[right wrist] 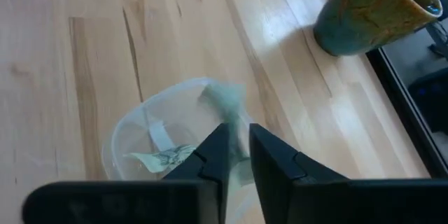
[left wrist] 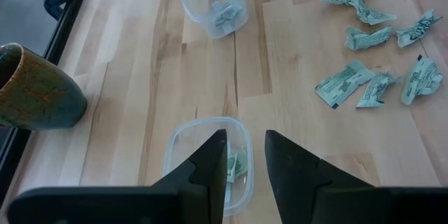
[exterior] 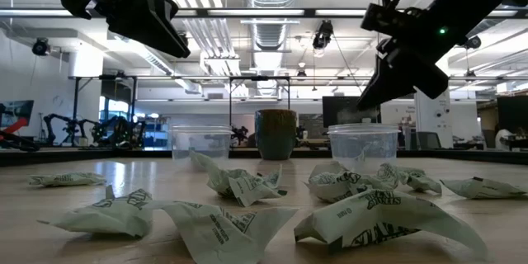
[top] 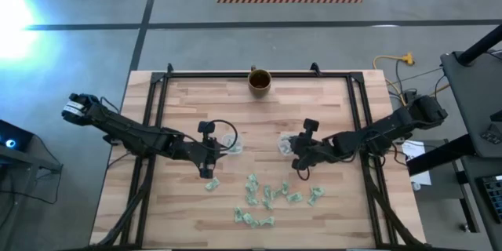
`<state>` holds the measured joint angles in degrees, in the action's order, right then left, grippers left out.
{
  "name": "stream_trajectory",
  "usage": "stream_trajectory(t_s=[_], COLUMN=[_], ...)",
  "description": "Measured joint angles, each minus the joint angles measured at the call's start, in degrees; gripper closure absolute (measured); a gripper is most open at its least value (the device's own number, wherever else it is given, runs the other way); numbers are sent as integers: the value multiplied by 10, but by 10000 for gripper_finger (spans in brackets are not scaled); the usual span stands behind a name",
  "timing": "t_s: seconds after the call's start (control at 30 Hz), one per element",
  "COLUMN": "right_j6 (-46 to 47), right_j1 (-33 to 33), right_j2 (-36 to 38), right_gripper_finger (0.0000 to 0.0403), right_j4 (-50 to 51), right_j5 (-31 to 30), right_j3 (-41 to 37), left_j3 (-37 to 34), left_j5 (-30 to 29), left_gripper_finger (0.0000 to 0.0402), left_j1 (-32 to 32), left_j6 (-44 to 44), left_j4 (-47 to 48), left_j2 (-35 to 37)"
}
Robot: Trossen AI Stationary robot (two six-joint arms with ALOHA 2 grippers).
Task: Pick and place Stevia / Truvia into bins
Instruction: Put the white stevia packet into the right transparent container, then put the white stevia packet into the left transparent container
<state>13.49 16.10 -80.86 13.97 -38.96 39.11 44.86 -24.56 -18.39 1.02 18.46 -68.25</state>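
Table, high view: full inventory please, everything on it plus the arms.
Crumpled green-and-white paper packets: about a dozen loose, near half of the wooden table, one apart toward the left; a few more inside the cups.
Clear plastic cups: two, mid-table; left cup under the left claw, right cup under the right claw.
Brown-gold mug: one, dark inside, far edge, centre.
Black metal frame: one, around the table's edges.
Left claw: fingers apart, above left cup, empty.
Right claw: fingers slightly apart, blurred pale packet at its tips above right cup.
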Motion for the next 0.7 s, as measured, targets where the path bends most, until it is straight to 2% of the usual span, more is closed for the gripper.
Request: stream_trajectory(t_s=[0.3,0.43,0.7], right_j6=[-17,-39,-42], right_j1=[3,21,50], right_j2=[9,34,80], right_gripper_finger=[284,267,270], right_j4=[13,13,23], right_j5=[0,0,0], right_j3=[0,0,0], left_j3=[0,0,0], left_j5=[6,46,59], left_gripper_finger=[320,320,320], left_j1=[-2,-15,-75], left_j6=[13,44,222], left_j4=[0,16,79], left_j2=[0,0,-1])
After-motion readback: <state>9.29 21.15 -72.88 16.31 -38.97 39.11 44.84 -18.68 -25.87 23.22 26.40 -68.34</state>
